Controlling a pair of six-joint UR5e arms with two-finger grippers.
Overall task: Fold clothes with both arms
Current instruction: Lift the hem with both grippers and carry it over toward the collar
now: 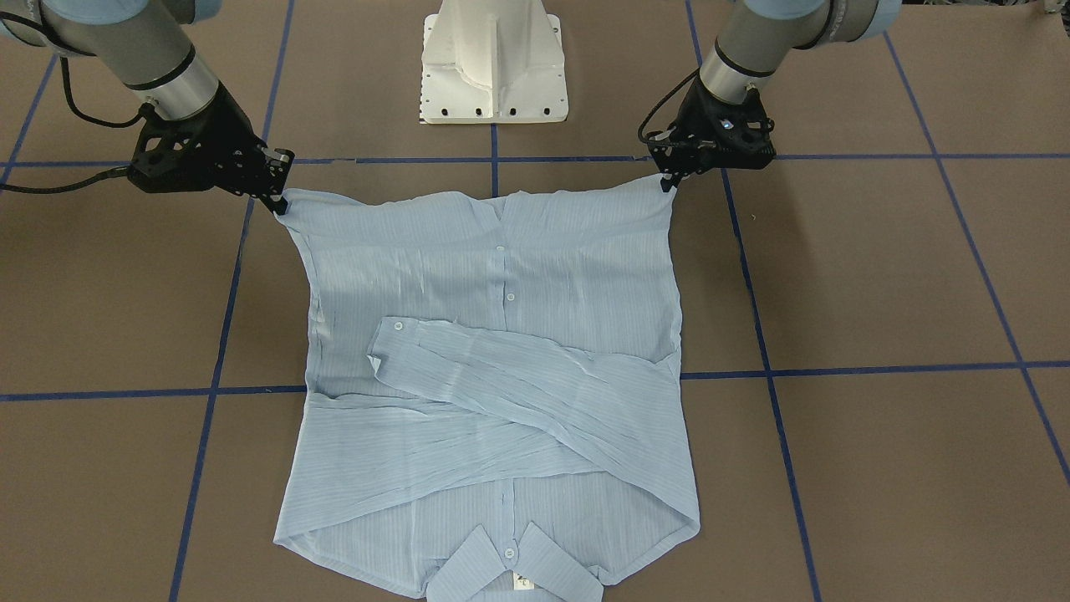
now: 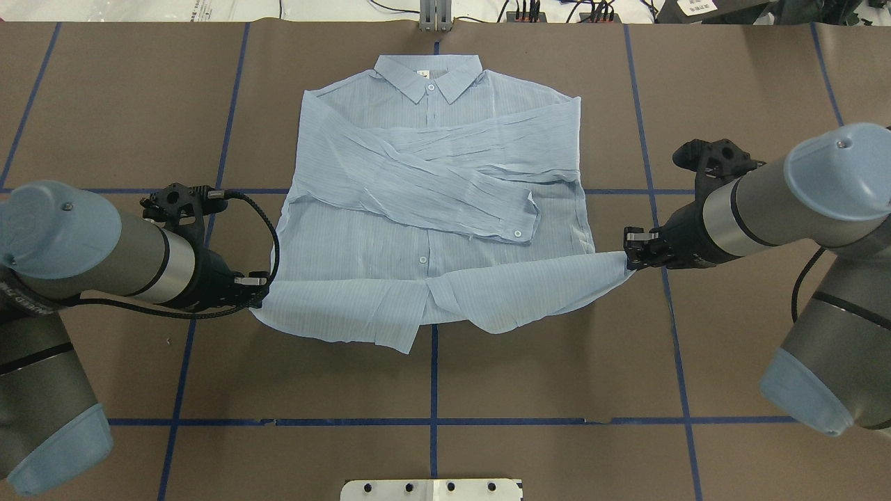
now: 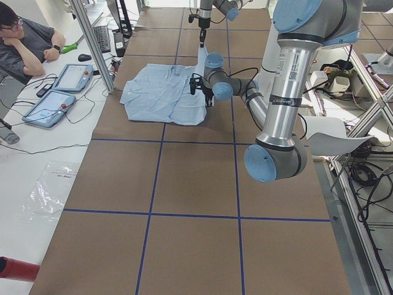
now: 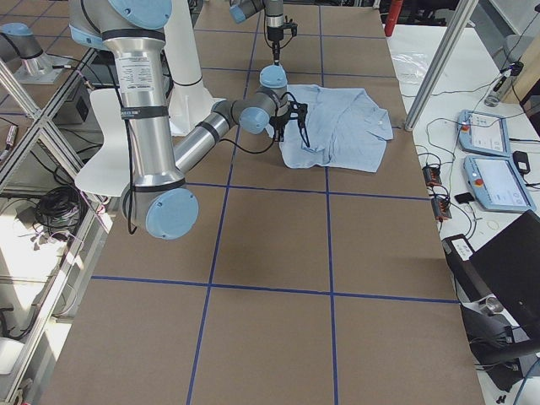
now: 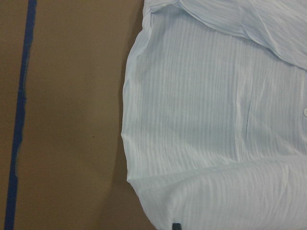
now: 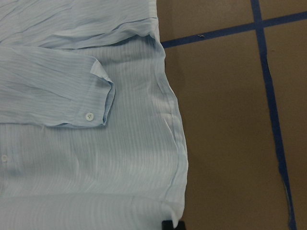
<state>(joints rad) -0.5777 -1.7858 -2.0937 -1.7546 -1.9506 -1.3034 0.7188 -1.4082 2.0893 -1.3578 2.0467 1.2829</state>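
Observation:
The clothes are one pale-blue button-up shirt (image 2: pixel 431 209) lying face up on the brown table, with its collar (image 2: pixel 429 75) at the far side and both sleeves crossed over the chest. My left gripper (image 2: pixel 260 292) is shut on the near-left hem corner. My right gripper (image 2: pixel 629 259) is shut on the near-right hem corner. In the front-facing view the shirt (image 1: pixel 501 334) hangs stretched between the left gripper (image 1: pixel 669 181) and the right gripper (image 1: pixel 280 202), its hem a little off the table. Each wrist view shows the shirt's side edge (image 5: pixel 129 143) (image 6: pixel 177 143) running down toward the fingertips.
The white pedestal base (image 1: pixel 493 67) stands at the robot's side of the table. Blue tape lines (image 2: pixel 433 421) grid the brown surface. A person (image 3: pixel 24 43) sits at a side desk with two teach pendants (image 3: pixel 49 107). Cables and plugs line the far edge.

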